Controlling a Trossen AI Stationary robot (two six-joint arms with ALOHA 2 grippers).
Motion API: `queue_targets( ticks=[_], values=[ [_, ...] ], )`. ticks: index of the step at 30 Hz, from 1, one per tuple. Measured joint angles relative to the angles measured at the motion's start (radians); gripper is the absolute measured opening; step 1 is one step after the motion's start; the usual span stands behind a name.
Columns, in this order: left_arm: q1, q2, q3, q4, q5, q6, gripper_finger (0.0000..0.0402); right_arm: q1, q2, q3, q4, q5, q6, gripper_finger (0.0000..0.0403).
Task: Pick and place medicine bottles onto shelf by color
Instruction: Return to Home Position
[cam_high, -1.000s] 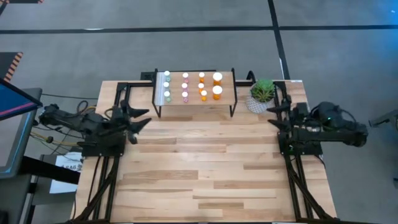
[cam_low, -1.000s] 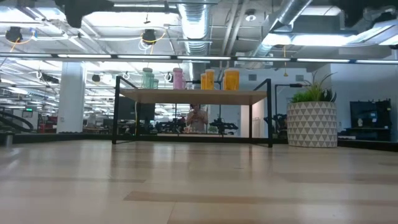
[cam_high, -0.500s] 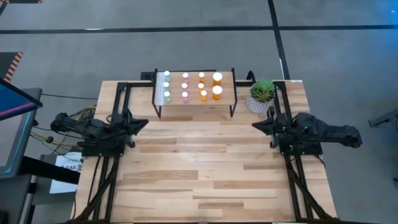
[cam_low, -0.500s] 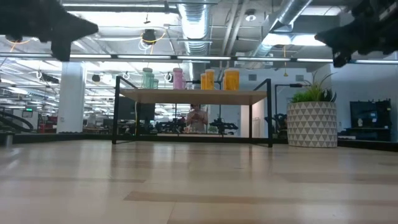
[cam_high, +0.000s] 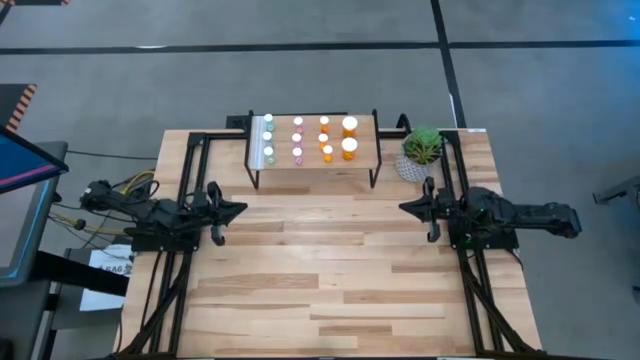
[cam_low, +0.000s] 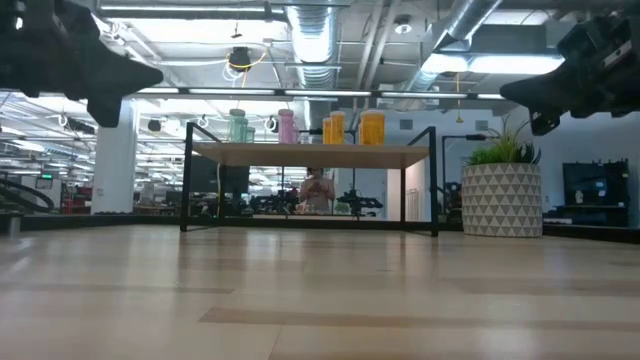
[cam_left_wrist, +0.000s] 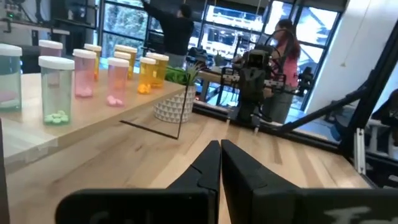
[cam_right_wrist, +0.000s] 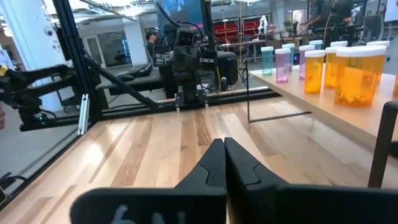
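The shelf (cam_high: 312, 162) stands at the table's far middle on its thin black legs. On its plank top stand the medicine bottles in rows by color: green (cam_high: 268, 138) on the left, pink (cam_high: 298, 138) beside them, orange (cam_high: 337, 138) on the right. The left wrist view shows them upright on their bases (cam_left_wrist: 56, 87). My left gripper (cam_high: 238, 210) hovers shut over the table's left side, pointing toward the middle. My right gripper (cam_high: 404, 208) hovers shut over the right side, facing it. Both hold nothing.
A potted green plant (cam_high: 421, 150) stands at the far right beside the shelf, close behind my right arm. Bare wooden tabletop (cam_high: 320, 260) stretches between the arms and toward the near edge. People show in the room beyond the table (cam_left_wrist: 286, 56).
Both grippers have shut on nothing. My left gripper has moved almost straight down. My right gripper has swung away from the plant toward the table's middle. Both have come down into the low view. The bottles and shelf have not moved.
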Motion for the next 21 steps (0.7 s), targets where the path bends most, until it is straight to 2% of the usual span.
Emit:
queue_targets(
  ticks=[5, 11, 18, 21],
  values=[
    [0.0, 0.0, 0.0, 0.0, 0.014, 0.01, 0.0, -0.001, 0.0, 0.0, -0.012, 0.0, 0.004, 0.0024],
    [-0.001, 0.0, -0.001, -0.001, 0.12, 0.025, 0.0, -0.001, 0.0, -0.001, -0.019, 0.0, -0.001, 0.0036],
    [0.0, 0.0, 0.003, -0.024, 0.072, 0.002, 0.0, -0.001, 0.0, -0.001, -0.023, 0.001, 0.038, 0.0037],
    [0.0, 0.0, 0.006, -0.034, 0.073, 0.056, 0.0, -0.001, 0.0, -0.002, -0.023, 0.001, 0.038, 0.0037]
  ],
)
